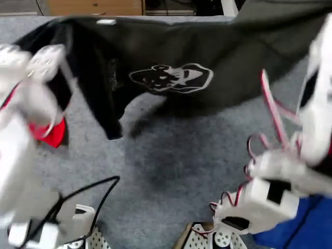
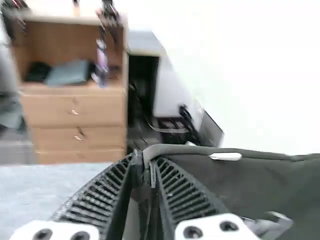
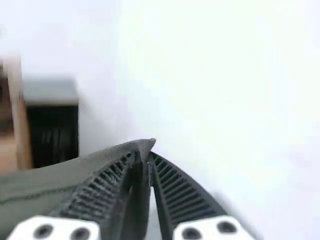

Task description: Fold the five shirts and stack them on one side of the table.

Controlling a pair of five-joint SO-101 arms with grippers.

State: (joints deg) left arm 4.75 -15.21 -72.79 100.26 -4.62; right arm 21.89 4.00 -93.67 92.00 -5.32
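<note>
A dark grey shirt with a white printed graphic hangs stretched above the grey table, held up at both upper corners. My left gripper is shut on the shirt's edge, close to a small white tag. My right gripper is shut on the shirt's other corner. In the high view the left arm stands at the left and the right arm at the right. A loose corner of the shirt dangles down toward the table.
A red shirt lies behind the left arm. A blue shirt lies at the front right corner. The grey table surface stretches under the hanging shirt. Wooden drawers stand in the room behind.
</note>
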